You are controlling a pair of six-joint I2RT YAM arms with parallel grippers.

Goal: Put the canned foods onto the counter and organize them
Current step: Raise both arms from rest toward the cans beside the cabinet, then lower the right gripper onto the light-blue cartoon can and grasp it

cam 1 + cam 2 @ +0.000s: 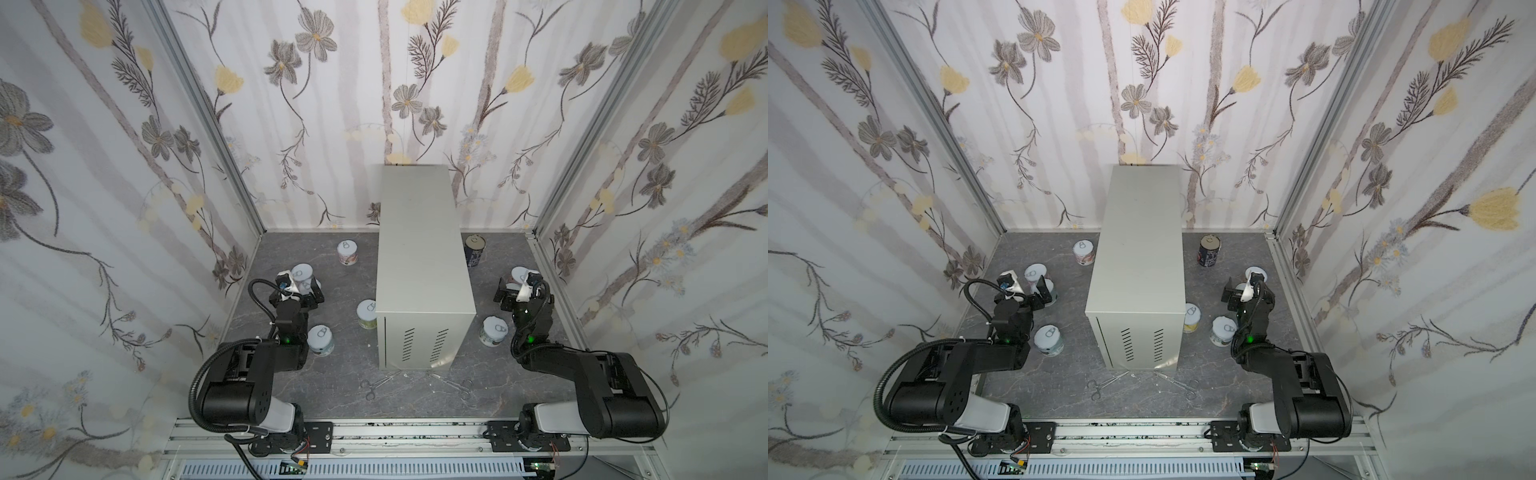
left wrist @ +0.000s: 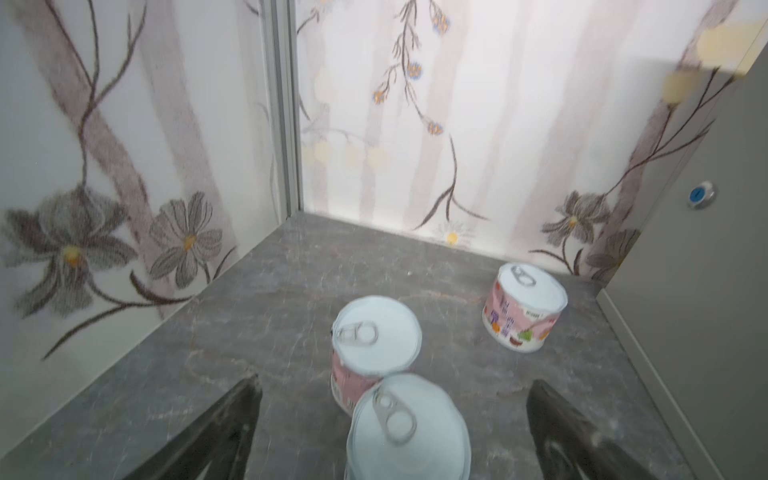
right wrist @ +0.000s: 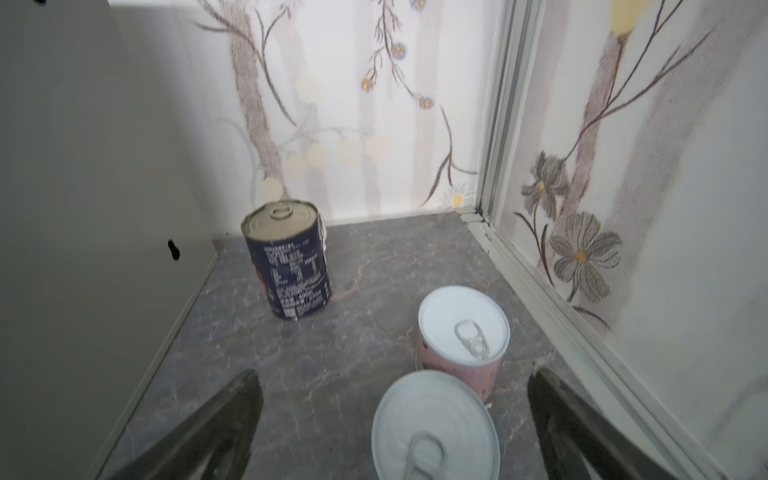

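The counter point(image 1: 419, 266), a tall light-grey box with vent slits, stands mid-floor with a bare top. Short cans stand on the floor either side, among them a teal one point(image 1: 321, 338) and a yellowish one point(image 1: 367, 313). My left gripper point(image 2: 395, 382) is open, its fingers above a silver-lidded can point(image 2: 409, 428). Two pink cans point(image 2: 376, 332) point(image 2: 525, 307) stand beyond it. My right gripper point(image 3: 395, 374) is open above another can point(image 3: 434, 428), with a pink can point(image 3: 463, 332) behind. The taller dark-blue can point(image 3: 286, 257) stands by the back wall.
Two metal forceps point(image 1: 372, 384) point(image 1: 457, 384) lie on the dark marbled floor point(image 1: 411, 399) in front of the counter. Floral walls close in the left, back and right. One more can point(image 1: 493, 330) stands beside the counter's right front corner.
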